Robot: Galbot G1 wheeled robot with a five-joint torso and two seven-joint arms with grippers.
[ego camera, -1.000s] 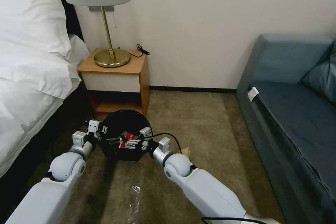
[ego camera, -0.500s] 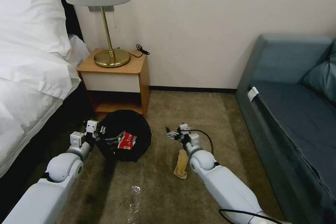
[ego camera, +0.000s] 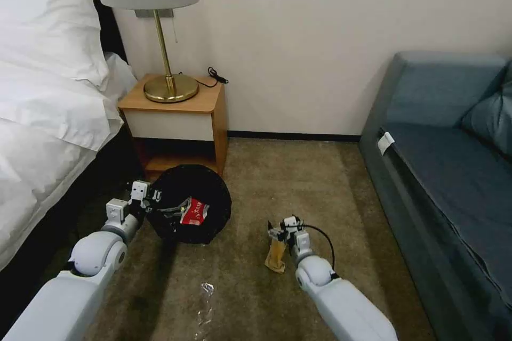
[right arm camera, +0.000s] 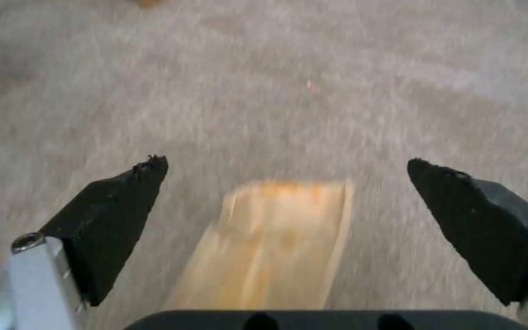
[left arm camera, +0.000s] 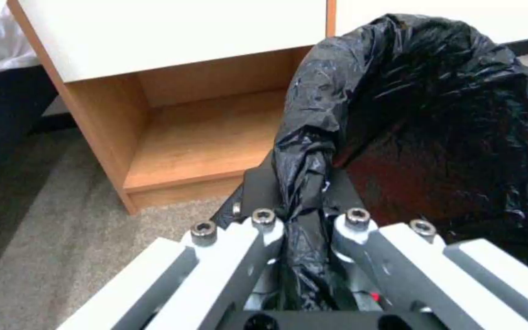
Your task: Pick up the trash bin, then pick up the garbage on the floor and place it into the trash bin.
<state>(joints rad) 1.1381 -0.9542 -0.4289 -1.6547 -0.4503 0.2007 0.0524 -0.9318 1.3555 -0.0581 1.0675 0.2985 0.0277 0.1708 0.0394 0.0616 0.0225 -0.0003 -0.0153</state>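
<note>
Tan paper bag (ego camera: 276, 256) flat on carpet between wide-open right tool (right arm camera: 285, 201): risk of pads skating over it, closing empty. Left tool (left arm camera: 304, 224) clamped on trash bin (ego camera: 192, 205) liner beside nightstand (ego camera: 176, 112): thin film, slip possible.

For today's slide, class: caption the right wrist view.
Open right hand poised over a tan paper bag lying on the carpet.
</note>
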